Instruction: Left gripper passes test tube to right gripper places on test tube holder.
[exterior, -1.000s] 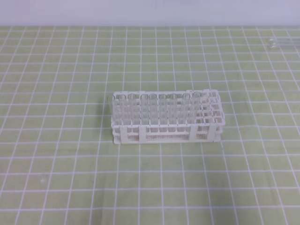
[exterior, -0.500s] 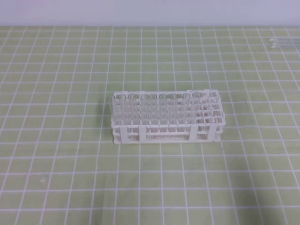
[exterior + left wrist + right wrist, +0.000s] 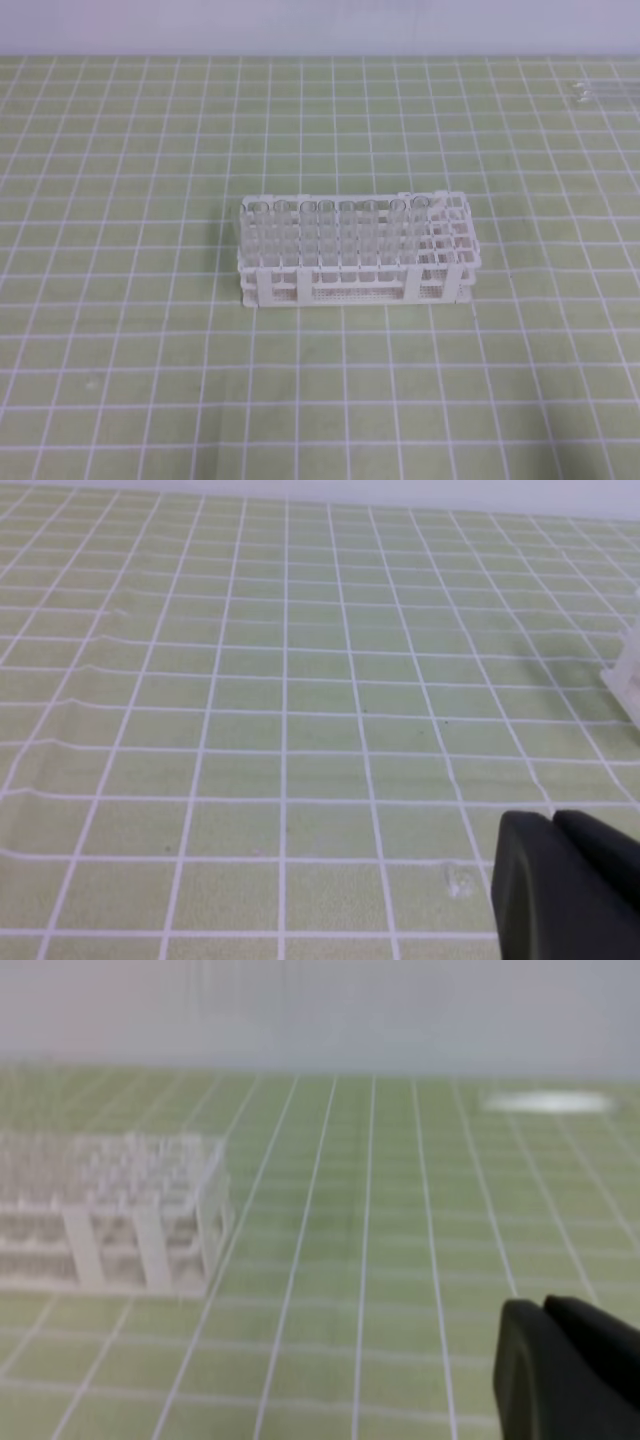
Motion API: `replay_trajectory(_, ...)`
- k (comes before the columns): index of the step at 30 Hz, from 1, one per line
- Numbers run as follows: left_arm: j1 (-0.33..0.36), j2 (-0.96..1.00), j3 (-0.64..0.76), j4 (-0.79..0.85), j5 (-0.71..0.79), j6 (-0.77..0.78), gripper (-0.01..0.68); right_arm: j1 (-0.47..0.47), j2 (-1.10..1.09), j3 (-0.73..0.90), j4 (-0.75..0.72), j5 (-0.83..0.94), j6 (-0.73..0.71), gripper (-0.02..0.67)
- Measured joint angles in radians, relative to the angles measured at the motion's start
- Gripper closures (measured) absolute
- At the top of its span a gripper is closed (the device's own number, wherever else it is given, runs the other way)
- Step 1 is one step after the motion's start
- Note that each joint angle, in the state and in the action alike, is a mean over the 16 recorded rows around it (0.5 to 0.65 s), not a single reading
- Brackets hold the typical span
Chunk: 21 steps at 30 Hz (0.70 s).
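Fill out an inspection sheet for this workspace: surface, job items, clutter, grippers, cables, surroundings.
Surface: green mat with white grid lines, slightly rippled in the left wrist view.
Job's things: white test tube holder stands mid-mat, clear tubes upright in its front row; loose clear tubes lie at the far right edge.
Clutter: nothing seen.
Grippers: left gripper shut, empty, low over the mat; right gripper shut, empty, right of the holder.
Cables: nothing seen.
Surroundings: plain pale wall behind the mat.

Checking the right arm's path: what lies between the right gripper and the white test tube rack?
In the right wrist view, only bare green gridded mat lies between the shut black right gripper and the white lattice rack.
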Motion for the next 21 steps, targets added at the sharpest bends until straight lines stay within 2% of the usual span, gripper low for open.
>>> replay_trajectory(8, 0.000, 0.000, 0.000, 0.000, -0.001, 0.000, 0.674, 0.022, -0.016, 0.000, 0.061, 0.095, -0.064, 0.665)
replay_trajectory(21, 0.000, 0.001, 0.000, 0.000, 0.001, 0.000, 0.674, 0.022, -0.016, 0.000, 0.057, 0.102, -0.082, 0.665)
